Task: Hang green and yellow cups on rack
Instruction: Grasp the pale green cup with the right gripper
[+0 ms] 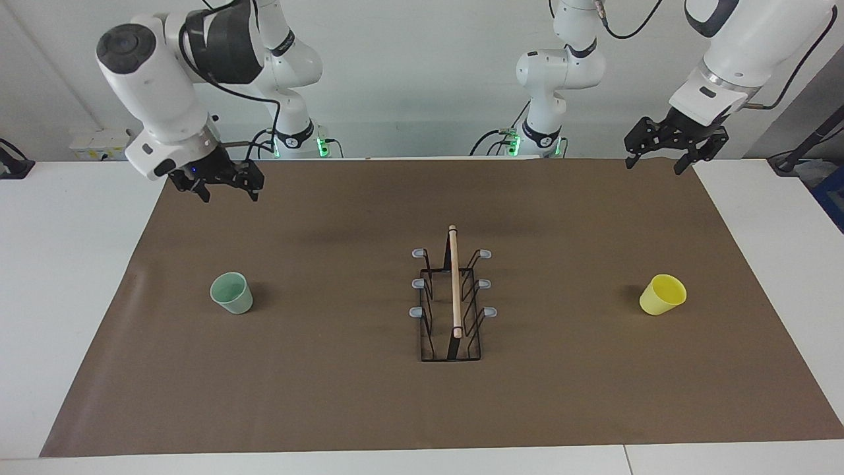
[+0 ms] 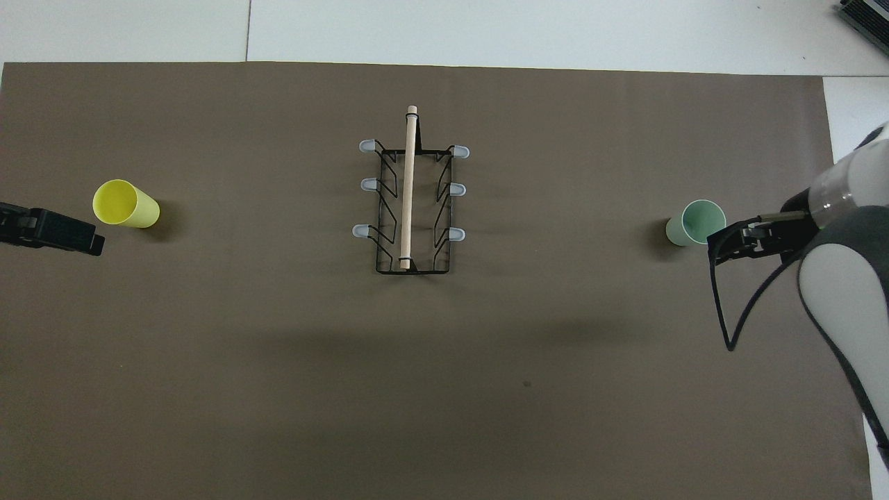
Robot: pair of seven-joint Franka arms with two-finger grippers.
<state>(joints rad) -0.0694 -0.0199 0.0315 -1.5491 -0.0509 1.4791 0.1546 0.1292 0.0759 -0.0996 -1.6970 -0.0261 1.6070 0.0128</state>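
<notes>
Brown mat covers white desk. Black wire rack with wooden dowel handle at mat centre.

Pale mint green plastic tumbler upright toward right arm's end. Bright lemon yellow plastic tumbler upright toward left arm's end.

Likely light, thin-walled, slick: you pinch rim wall, gently.

Right hand released, over mat near robots. Left hand released, waits.

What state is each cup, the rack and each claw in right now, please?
green cup: upright on the brown mat, mouth up, free.
yellow cup: on the mat, upright, not held.
rack: standing mid-mat, all prongs bare.
right claw: open, empty, in the air over the mat.
left claw: open, empty, waiting raised at the mat's side.
</notes>
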